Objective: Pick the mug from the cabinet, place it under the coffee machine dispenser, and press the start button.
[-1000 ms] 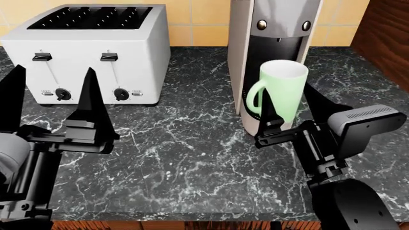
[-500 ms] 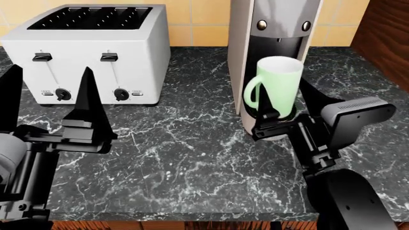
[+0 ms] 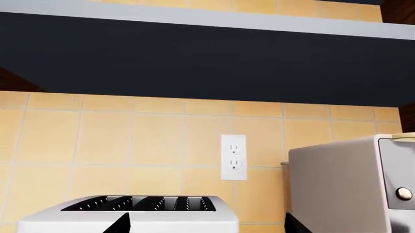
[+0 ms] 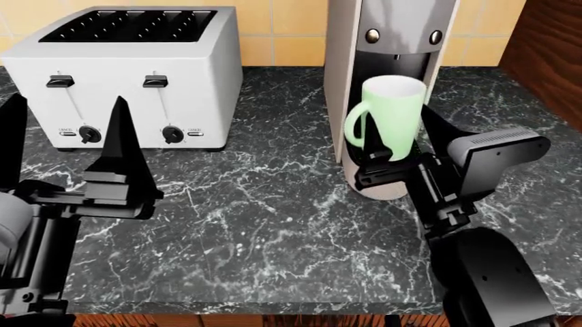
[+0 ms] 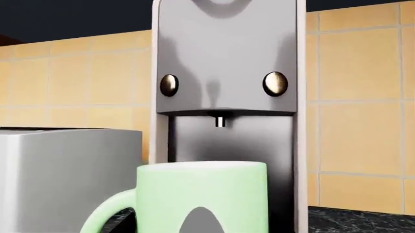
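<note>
The pale mint-green mug (image 4: 393,116) stands upright in the dark dispenser recess (image 4: 397,65) of the tall beige-grey coffee machine (image 4: 345,61), its handle (image 4: 354,134) to the left. My right gripper (image 4: 407,144) is shut on the mug, one finger on each side of its lower body. In the right wrist view the mug (image 5: 201,194) sits just below the spout (image 5: 220,121) and the two round buttons (image 5: 275,83). The drip tray is hidden behind the mug and gripper. My left gripper (image 4: 64,136) is open and empty in front of the toaster.
A white four-slot toaster (image 4: 136,68) stands at the back left on the dark marble counter (image 4: 264,211), and shows in the left wrist view (image 3: 143,213) below a wall outlet (image 3: 233,157). A wooden panel (image 4: 550,48) rises at the right. The tiled wall is behind.
My right gripper has carried the mug to the left and away from me, deeper into the machine's recess under the spout. The left arm has barely moved.
</note>
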{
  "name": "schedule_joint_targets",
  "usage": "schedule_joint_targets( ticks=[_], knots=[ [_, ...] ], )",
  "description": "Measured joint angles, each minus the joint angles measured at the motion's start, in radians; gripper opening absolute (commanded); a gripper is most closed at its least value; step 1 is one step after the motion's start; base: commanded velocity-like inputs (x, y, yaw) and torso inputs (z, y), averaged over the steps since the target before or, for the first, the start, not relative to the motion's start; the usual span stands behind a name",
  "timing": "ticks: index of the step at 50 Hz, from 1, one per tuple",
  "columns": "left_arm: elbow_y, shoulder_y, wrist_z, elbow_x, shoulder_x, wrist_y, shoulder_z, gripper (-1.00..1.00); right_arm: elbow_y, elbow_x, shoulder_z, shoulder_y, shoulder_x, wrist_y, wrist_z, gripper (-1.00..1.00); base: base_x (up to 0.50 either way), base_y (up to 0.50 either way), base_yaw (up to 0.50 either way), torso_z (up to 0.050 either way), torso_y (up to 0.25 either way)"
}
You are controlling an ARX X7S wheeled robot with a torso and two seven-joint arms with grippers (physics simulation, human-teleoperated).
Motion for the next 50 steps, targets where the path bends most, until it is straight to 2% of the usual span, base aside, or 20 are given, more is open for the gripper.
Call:
schedule_joint_targets(
  ticks=[50],
  knots=[
    [0.0,0.015,-0.01,0.003,-0.018,0.025,0.002,1.0,0.088,-0.006,-0.016,0.055,0.003,-0.029,-0.017,-1.0,0.0,0.0,0.0,0.0,-0.001]
  ],
)
